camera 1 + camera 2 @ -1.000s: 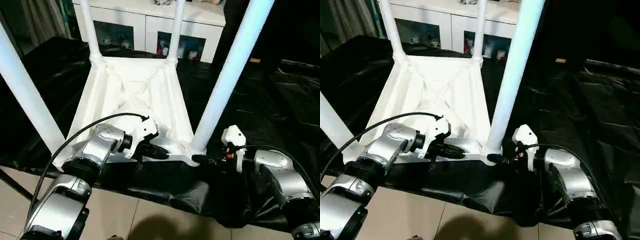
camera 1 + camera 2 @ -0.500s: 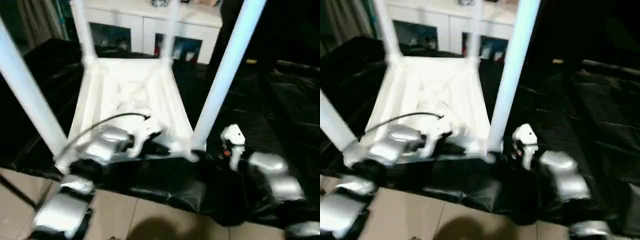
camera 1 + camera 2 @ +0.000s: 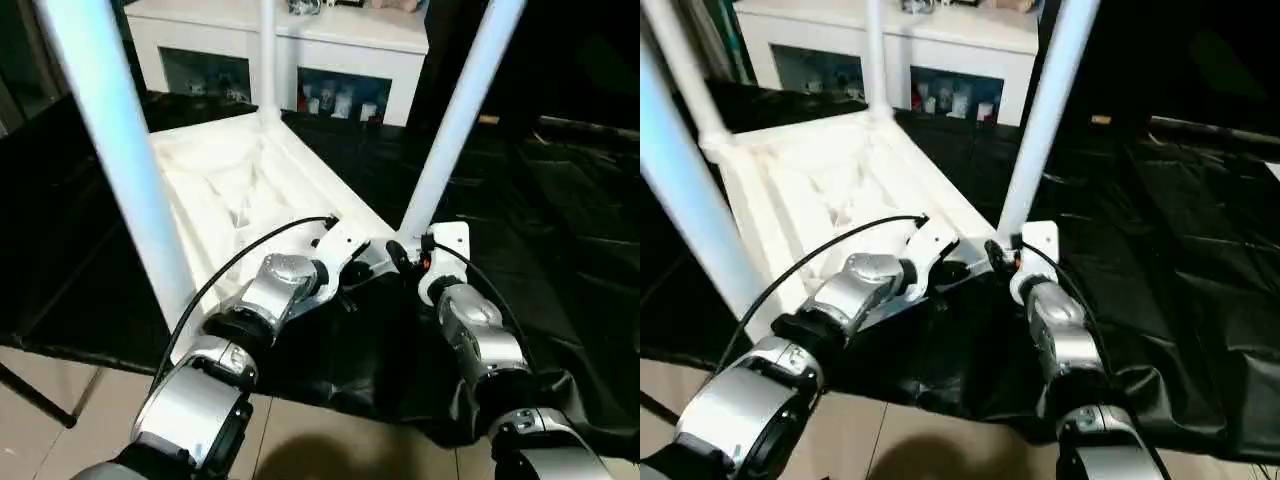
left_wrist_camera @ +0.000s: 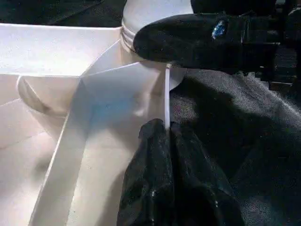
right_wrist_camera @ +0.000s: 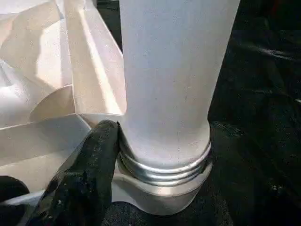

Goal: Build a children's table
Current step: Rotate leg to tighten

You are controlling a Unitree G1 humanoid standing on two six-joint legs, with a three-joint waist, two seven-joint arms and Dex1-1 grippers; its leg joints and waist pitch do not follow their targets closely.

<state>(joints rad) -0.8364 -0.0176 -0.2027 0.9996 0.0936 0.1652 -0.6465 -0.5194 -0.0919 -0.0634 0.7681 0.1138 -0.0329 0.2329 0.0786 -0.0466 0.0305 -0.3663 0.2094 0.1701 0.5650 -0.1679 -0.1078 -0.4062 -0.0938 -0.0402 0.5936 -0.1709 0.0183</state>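
Note:
The children's table (image 3: 230,180) lies upside down on the black cover, its white legs pointing up. My left gripper (image 4: 168,129) is shut on the thin rim (image 4: 167,94) of the top, right beside the near right corner socket (image 5: 164,193). My right gripper (image 3: 400,252) straddles the ribbed base of that corner's leg (image 5: 174,70). One of its black fingers (image 5: 91,160) presses against the leg's base, and the other crosses the base on the opposite side in the left wrist view. A second leg (image 3: 120,140) rises close on my left, and a third (image 3: 267,60) stands at the far corner.
The black-covered work table (image 3: 560,200) stretches away to the right, and its front edge hangs in folds below my forearms. A white cabinet with glass doors (image 3: 330,50) stands behind. Tiled floor (image 3: 60,400) shows below the edge at the left.
The table now lies turned, its gripped corner pointing toward me. Both grippers sit closer together at that corner. The left one has kept its hold on the rim.

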